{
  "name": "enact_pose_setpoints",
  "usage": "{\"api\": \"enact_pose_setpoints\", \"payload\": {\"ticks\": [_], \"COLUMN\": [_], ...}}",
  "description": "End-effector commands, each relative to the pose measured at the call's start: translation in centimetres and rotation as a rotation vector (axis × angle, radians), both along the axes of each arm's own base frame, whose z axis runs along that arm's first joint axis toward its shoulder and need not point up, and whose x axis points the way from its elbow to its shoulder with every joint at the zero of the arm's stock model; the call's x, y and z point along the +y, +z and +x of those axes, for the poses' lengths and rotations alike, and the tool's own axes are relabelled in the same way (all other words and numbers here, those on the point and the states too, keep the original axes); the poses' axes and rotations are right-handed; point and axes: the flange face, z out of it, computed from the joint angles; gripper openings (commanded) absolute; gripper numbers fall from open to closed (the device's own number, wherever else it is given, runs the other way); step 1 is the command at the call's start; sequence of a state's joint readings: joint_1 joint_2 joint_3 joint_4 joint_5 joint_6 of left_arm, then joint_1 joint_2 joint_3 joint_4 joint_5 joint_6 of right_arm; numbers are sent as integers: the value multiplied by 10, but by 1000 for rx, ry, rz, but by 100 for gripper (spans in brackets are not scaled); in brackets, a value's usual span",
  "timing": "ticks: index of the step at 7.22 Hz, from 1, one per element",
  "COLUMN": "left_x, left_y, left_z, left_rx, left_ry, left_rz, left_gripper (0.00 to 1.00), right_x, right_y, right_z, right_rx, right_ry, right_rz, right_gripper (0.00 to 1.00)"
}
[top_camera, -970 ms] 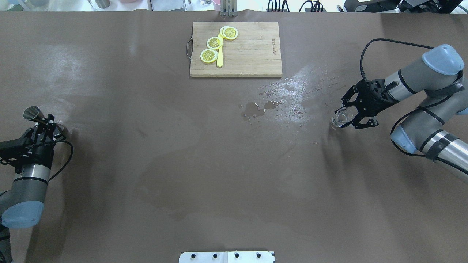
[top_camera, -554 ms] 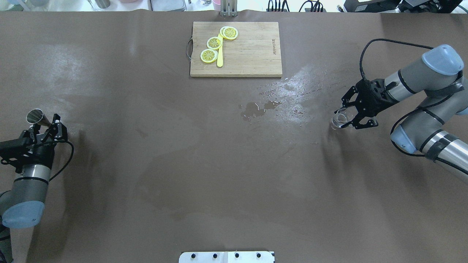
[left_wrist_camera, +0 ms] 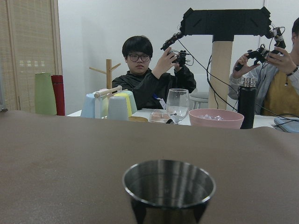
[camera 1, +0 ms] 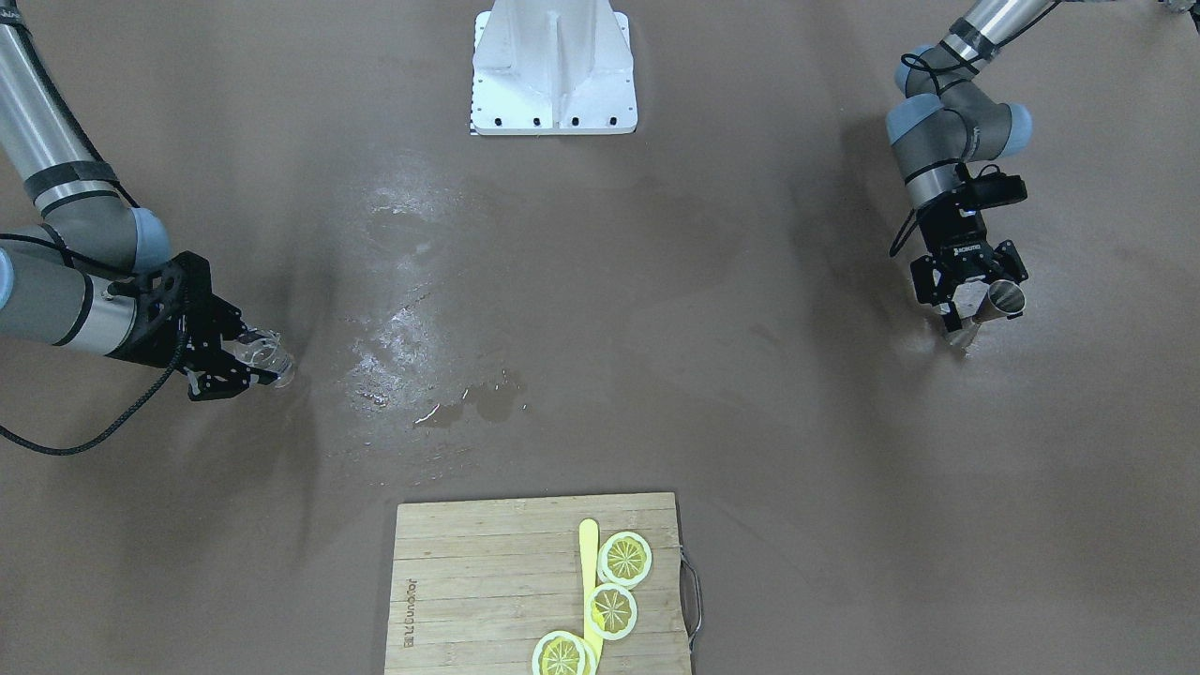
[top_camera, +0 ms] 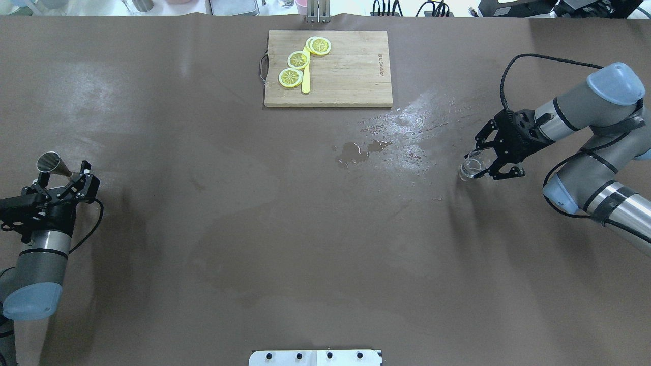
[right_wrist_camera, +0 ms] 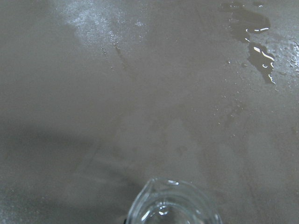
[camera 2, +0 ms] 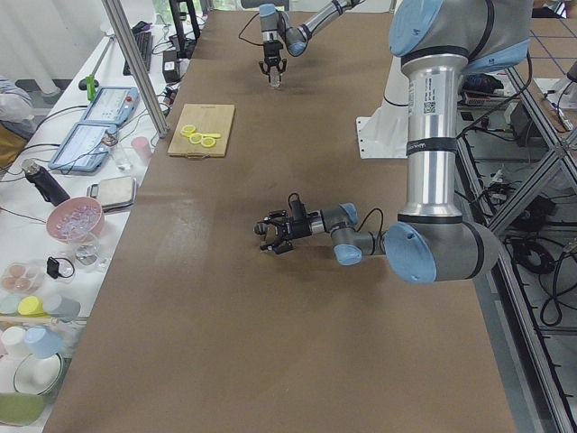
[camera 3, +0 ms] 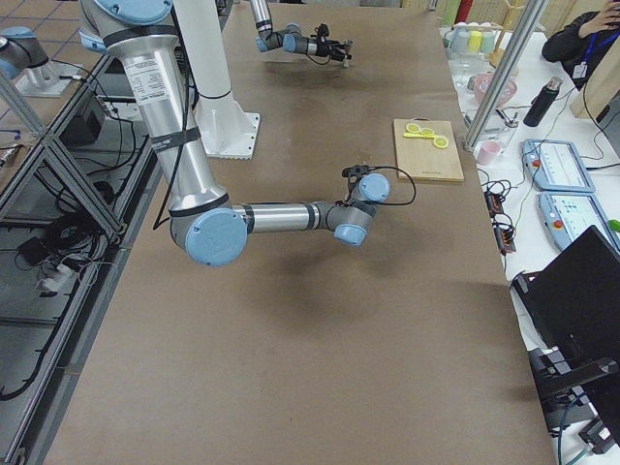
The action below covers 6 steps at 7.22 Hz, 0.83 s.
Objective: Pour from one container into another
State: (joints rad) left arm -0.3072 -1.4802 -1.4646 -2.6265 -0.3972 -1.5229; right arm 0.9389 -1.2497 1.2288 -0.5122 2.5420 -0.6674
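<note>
Brown bench (top_camera: 203, 229), puddle (top_camera: 356, 151) midway, cutting board (top_camera: 351, 76) with lemon slices (top_camera: 298, 59) beyond.
Opens left gripper (top_camera: 63, 176) around standing jigger; clasps glass cup (top_camera: 470, 166) in right gripper (top_camera: 483, 161).

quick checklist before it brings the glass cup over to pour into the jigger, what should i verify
1. Left gripper open, jigger standing on the table: ok.
2. Right gripper shut on the glass cup: ok.
3. Jigger mouth facing up: ok, the left wrist view shows its open rim.
4. Cup lip above the jigger: not ok, the two are far apart, at opposite sides.
5. Liquid in the cup: cannot tell, the glass is too clear.
6. Obstacles between the arms: ok, only a flat puddle lies there.
</note>
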Motion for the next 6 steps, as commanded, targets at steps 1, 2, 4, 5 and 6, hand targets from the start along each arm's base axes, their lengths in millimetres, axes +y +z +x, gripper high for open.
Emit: {"api": "enact_pose_setpoints", "payload": {"ticks": [1,2,4,5,6], "left_x": [22,38,50,50,50], "left_y": [-13,-26,-53,-66,-88], "left_z": [-24,-38,-48,-48,-46], "left_rx": [-35,-71,-38,-49,-62], "left_ry": [5,38,52,52,61], "left_rz": [20,10,29,26,14], "left_gripper": [99,99,99,99,99], "right_x": [1,2,2,2,1], "right_y": [-1,-2,-2,-3,-5], "right_z": [-1,-1,-2,-3,-3], "right_rx": [-5,-9,-10,-11,-12], "right_ry": [-2,-4,-7,-7,-5], "right_rz": [5,10,9,12,9], "right_gripper": [73,75,92,98,99]}}
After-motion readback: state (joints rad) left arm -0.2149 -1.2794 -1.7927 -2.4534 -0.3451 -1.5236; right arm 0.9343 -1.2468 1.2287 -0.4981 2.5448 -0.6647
